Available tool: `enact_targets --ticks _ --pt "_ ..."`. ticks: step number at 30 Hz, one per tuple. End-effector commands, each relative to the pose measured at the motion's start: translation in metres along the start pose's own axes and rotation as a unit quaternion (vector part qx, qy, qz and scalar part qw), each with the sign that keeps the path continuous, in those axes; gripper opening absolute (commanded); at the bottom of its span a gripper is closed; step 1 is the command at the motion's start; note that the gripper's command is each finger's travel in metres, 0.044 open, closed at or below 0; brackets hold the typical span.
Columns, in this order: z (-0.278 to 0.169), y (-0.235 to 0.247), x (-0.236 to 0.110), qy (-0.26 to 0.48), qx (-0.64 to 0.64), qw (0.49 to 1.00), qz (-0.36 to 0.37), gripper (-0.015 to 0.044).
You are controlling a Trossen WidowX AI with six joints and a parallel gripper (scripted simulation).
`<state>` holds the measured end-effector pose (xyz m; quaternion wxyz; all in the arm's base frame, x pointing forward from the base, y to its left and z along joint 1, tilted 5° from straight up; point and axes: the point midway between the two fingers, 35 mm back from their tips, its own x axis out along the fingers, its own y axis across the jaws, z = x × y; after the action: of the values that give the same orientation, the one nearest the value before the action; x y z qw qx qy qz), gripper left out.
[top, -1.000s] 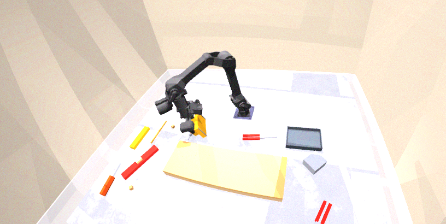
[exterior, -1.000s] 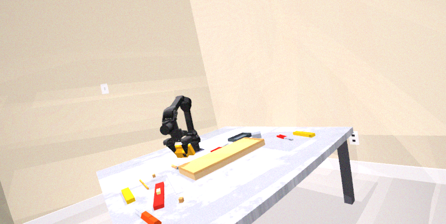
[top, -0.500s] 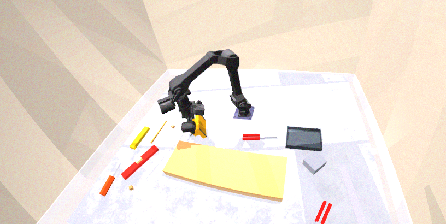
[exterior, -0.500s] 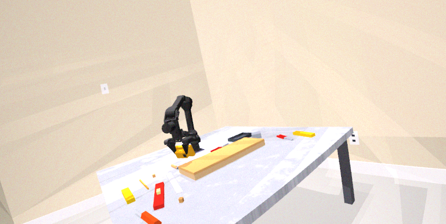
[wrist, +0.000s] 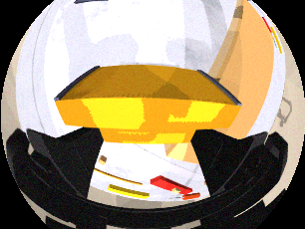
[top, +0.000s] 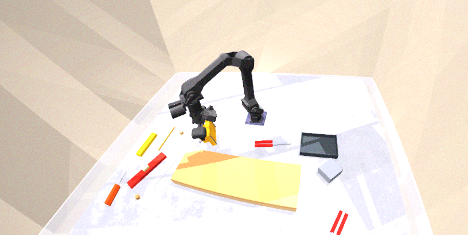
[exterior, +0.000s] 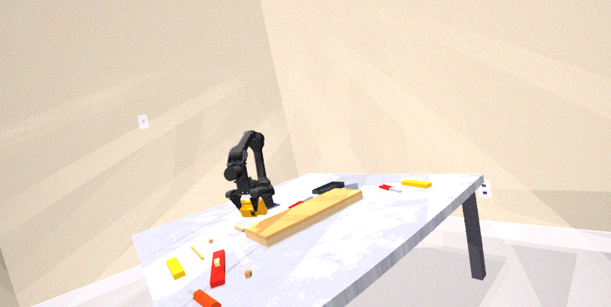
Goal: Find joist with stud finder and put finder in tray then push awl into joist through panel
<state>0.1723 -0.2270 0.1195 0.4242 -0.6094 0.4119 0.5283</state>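
— Yellow-orange block between the fingers [exterior: 250, 203]: that's the stud finder [top: 209, 132], right?

— Yes. The fingers are clamped on its two sides, standing wide because the body is wide. It hangs above the table [top: 327, 102], just off the far-left corner of the floor panel [top: 239, 177], and I'd say it isn't touching the wood (the wrist view shows its broad top face filling the middle, with the panel's pale edge off to the right).

— So which step is this?

— The first one, by my reading: searching for the joist. The stud finder is in hand but not yet over the panel.

— And what does the next move need?

— Carrying it sideways over the panel, setting it low and flat on the surface, then sweeping along the long side. Where the joist lies can't be told from any view.

— The rest?

— All waiting. The tray [top: 319, 145] sits well apart to the right of the panel, past a red two-handled tool, which lies on the table between the arm's base and the tray, its thin shaft pointing towards the tray. The stud finder has to go into the tray before the awl can be picked up (only one hole is allowed, so the spot must be sure).
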Motion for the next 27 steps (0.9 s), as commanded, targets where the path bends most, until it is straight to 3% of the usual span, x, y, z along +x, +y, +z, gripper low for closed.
enact_targets --ticks 1,27 --pt "-0.0009 -0.0002 -0.003 0.017 0.001 1.0 0.0 0.0" --pt "0.0026 -0.0002 -0.002 0.081 0.002 0.997 -0.001 0.0"
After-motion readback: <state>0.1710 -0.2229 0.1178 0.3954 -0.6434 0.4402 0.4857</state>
